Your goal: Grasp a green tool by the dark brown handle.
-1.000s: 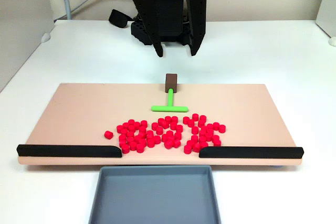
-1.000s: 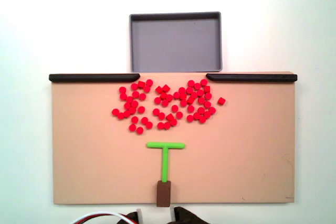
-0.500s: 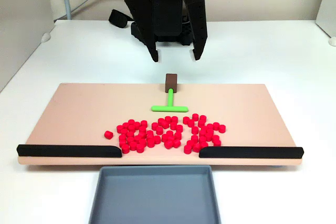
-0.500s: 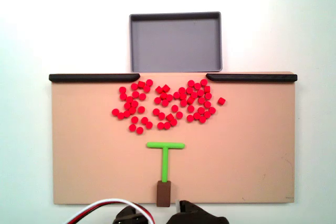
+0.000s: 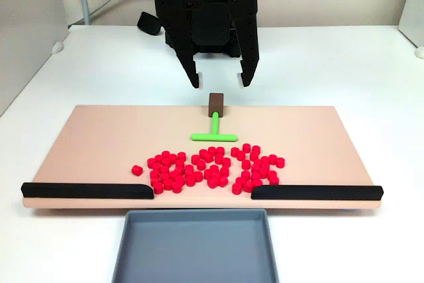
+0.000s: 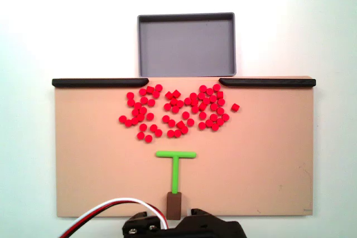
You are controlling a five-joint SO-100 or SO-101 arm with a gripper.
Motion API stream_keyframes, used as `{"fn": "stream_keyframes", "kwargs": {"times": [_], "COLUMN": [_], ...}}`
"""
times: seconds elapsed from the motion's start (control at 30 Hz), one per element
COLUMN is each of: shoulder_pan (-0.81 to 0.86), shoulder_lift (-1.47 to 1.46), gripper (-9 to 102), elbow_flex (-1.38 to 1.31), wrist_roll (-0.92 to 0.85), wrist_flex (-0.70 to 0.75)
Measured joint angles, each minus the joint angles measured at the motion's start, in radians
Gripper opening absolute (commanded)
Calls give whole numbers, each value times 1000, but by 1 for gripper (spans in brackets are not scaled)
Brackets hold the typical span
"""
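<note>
The end effector hangs open just behind and above the dark brown handle, fingers spread wider than the block. That handle sits at the far edge of the tan board, capping the green tool, whose crossbar faces the red pieces. I'd lower straight down, keeping the block centred between the fingers, and close only once they straddle it. The grey tray in front of the board holds nothing.
</note>
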Motion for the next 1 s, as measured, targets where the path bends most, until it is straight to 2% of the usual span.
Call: {"fn": "stream_keyframes", "kwargs": {"times": [1.0], "shoulder_pan": [-8], "shoulder_lift": [-63], "gripper": [16], "elbow_flex": [0], "wrist_roll": [26], "wrist_flex": [-63]}}
